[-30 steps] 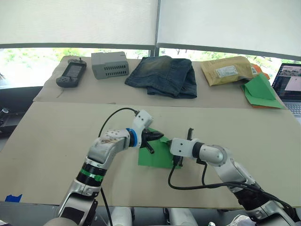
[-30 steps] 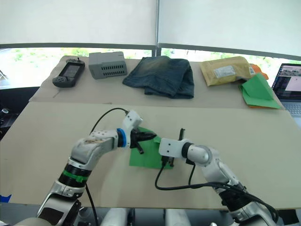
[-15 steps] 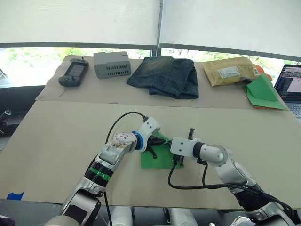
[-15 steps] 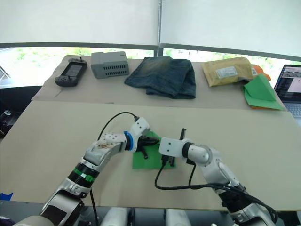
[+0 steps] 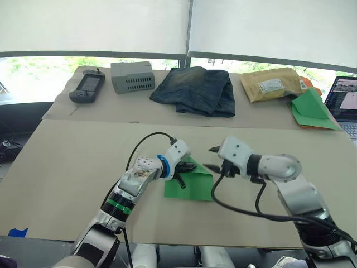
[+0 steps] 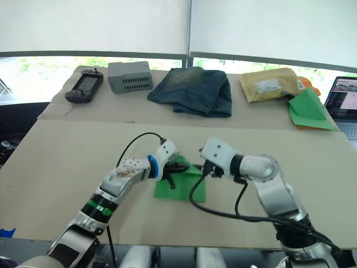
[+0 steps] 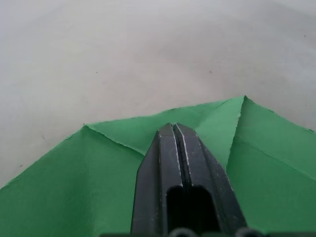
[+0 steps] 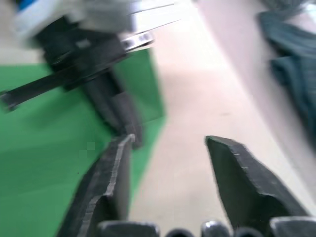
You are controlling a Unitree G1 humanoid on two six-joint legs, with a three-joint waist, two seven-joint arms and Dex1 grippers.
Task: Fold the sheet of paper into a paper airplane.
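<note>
The sheet of paper [image 5: 195,185] lies flat on the near table, bright green, with creases running to a point on its far edge [image 7: 243,98]. My left gripper [image 5: 183,168] is shut, and its tips [image 7: 173,126] press down on the paper's middle near that far edge. My right gripper [image 5: 212,158] hangs open just above the paper's far right corner, clear of it and pointing toward the left gripper. In the right wrist view the right gripper's fingers [image 8: 114,168] stand apart, with the left gripper's fingers [image 8: 118,106] and the paper beyond them.
On the far table lie a handheld game console [image 5: 85,87], a grey box [image 5: 132,77], folded jeans [image 5: 196,89], a padded envelope [image 5: 272,84] and a bigger green triangular paper [image 5: 311,109]. A laptop [image 5: 343,99] sits at the far right. Black cables loop from both wrists.
My right gripper has lifted off the paper's right edge and turned a little. The paper's right side now lies uncovered. The left gripper has moved down onto the paper.
</note>
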